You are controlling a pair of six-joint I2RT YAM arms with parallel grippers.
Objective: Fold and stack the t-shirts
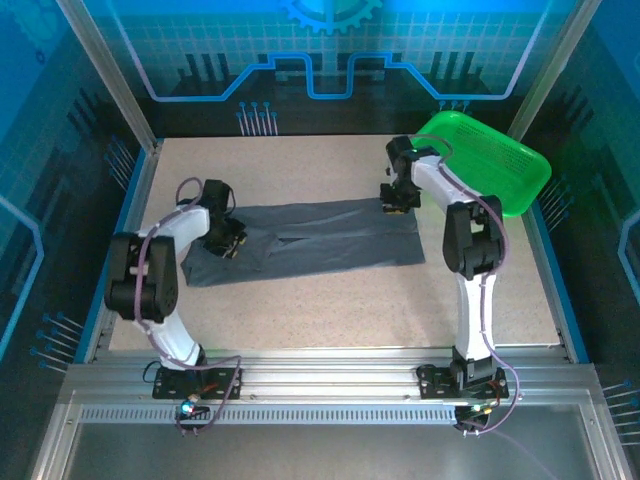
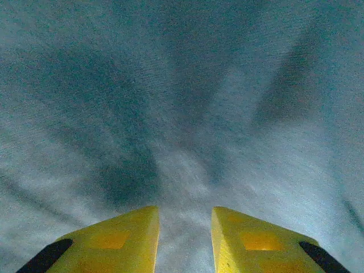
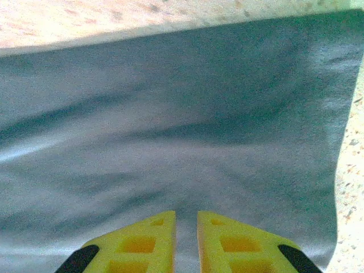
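Cloth [image 1: 320, 235] lies flat, long axis running left to right.

This is a robotics lab booth. A speckled table [image 1: 330, 300] sits inside a slotted aluminium frame [image 1: 330, 372], walled by blue panels [image 1: 200, 50] printed with glowing circuit lines and a gear.
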